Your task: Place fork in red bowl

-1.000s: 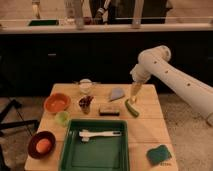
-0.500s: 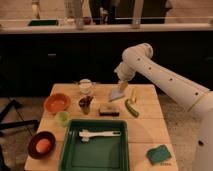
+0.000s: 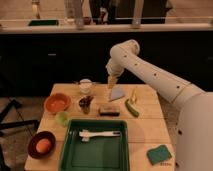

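Gripper [image 3: 112, 83] was open and empty over the far side of the wooden table [image 3: 150, 126]. White plastic fork [image 3: 100, 134] lay in the green rectangular tray [image 3: 67, 150], in the far half of it, long axis left-right. Shallow orange-red bowl [image 3: 57, 102] sat further left.

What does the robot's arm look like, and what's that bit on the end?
The arm is white, thick and rounded, with small dark dots along it. Its tool, over the far side of the wooden table, is narrower and yellowish-tan.
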Controlling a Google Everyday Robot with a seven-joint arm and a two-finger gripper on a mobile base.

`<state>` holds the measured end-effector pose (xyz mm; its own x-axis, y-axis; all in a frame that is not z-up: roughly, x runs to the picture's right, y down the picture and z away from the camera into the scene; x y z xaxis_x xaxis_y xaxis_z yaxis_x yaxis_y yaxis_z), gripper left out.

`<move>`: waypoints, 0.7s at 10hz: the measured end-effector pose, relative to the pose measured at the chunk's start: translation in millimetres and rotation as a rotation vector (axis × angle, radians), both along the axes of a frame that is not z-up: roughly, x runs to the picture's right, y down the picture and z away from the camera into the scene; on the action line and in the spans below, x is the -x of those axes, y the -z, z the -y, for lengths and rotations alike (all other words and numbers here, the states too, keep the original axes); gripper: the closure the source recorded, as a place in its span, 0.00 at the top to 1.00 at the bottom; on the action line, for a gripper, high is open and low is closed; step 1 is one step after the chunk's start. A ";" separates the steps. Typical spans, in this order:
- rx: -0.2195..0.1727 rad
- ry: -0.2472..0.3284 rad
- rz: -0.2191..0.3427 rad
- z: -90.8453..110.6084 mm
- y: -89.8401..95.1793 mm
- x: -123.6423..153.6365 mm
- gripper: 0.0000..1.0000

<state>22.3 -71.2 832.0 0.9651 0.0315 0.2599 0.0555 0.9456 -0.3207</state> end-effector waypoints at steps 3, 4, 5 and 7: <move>-0.001 -0.003 -0.005 0.6 -1.8 0.5 0.80; 0.000 -0.001 -0.002 0.4 -1.9 3.7 0.80; 0.000 -0.001 -0.001 0.3 -1.8 4.5 0.80; -0.003 -0.010 -0.002 -0.4 -2.3 3.2 0.80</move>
<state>19.1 -70.8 834.3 0.9654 0.0402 0.2578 0.0455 0.9470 -0.3181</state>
